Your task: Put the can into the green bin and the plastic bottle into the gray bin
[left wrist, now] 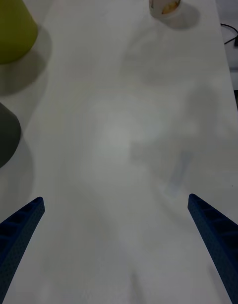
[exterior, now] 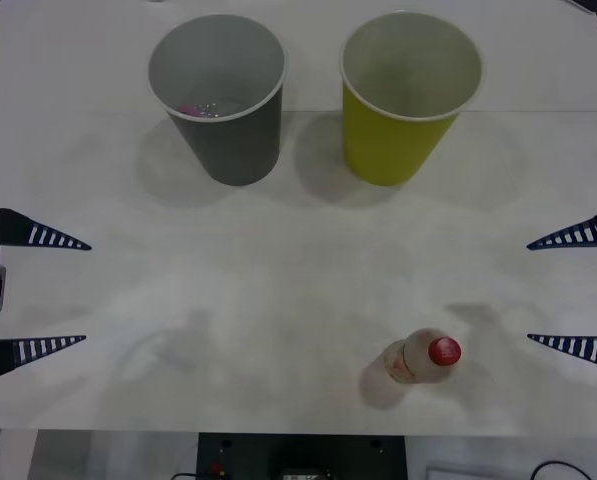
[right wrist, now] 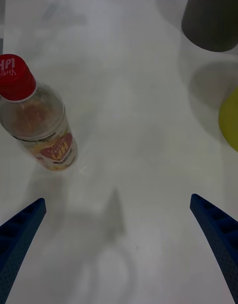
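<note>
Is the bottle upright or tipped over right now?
Upright. The bottle stands on the table with its red cap on top, outside both bins, near the open right gripper.

Both grippers have long, pointed fingers in dark blue with pale ribs across them. The left gripper (exterior: 83, 292) joins a black body with a small grey block; the right gripper (exterior: 530, 292) looks the same.

My left gripper (left wrist: 116, 244) hangs open over bare table (left wrist: 119, 135); green bin (left wrist: 12, 29), gray bin (left wrist: 6, 135), bottle (left wrist: 166, 1) beyond.
</note>
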You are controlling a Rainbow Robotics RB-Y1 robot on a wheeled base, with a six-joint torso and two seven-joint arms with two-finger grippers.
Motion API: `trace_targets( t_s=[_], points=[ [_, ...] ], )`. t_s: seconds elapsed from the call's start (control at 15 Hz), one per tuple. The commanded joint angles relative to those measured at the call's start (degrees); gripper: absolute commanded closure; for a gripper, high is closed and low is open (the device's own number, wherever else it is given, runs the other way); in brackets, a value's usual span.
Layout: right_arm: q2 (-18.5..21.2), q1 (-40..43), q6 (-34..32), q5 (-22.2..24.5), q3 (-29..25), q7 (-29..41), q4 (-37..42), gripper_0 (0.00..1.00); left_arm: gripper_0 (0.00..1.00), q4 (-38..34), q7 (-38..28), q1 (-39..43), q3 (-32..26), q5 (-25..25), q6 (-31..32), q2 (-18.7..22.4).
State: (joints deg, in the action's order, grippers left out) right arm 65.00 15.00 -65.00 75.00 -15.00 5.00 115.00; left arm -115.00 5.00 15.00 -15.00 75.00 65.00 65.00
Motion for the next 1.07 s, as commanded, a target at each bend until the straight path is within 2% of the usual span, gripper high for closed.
trace_targets(
  t_s=[0.07, 0.27, 0.73, 1.07],
  points=[
    [0.00, 0.00, 0.00, 0.00, 0.00, 0.00, 0.00, 0.00, 0.00, 0.00, 0.00, 0.00, 0.00, 0.00, 0.00, 0.00],
    [0.39, 0.56, 0.40, -3.11, 0.50, -0.25, -0.30, 0.00, 0.00, 0.00, 0.00, 0.00, 0.00, 0.00, 0.00, 0.00],
    [0.48, 0.47, -2.15, -3.19, 0.67, -4.03, -2.41, 0.00, 0.00, 0.00, 0.00, 0.00, 0.00, 0.00, 0.00, 0.00],
    [-1.19, -1.73, -2.41, -3.72, 4.45, -12.82, -6.02, 0.00, 0.00, 0.00, 0.00, 0.00, 0.00, 0.00, 0.00, 0.00]
  ],
)
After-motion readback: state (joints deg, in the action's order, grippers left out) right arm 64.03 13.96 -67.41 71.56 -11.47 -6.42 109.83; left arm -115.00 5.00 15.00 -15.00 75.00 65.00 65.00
